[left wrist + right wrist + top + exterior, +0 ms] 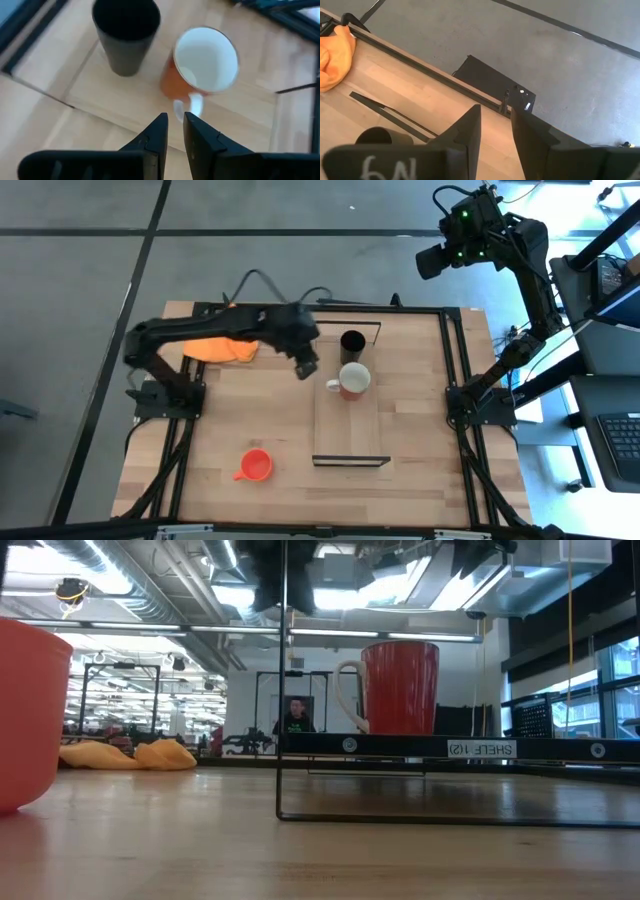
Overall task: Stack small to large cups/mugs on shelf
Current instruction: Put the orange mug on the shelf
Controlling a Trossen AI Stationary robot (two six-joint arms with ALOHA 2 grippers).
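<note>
On shelf (560,749) front edge, reversed label (481,749) "SHELF"; red mug (398,688) above.

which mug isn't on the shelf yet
The small orange mug. It stands on the bare tabletop, left of the shelf, while the black mug and the red mug stand on the shelf.

Three mugs: black (352,342), red (353,381), orange (256,466); one shelf (348,442); one cloth (222,347).

The high view looks straight down; the low view looks level across the table (300,850). Both show the red mug (353,380).
</note>
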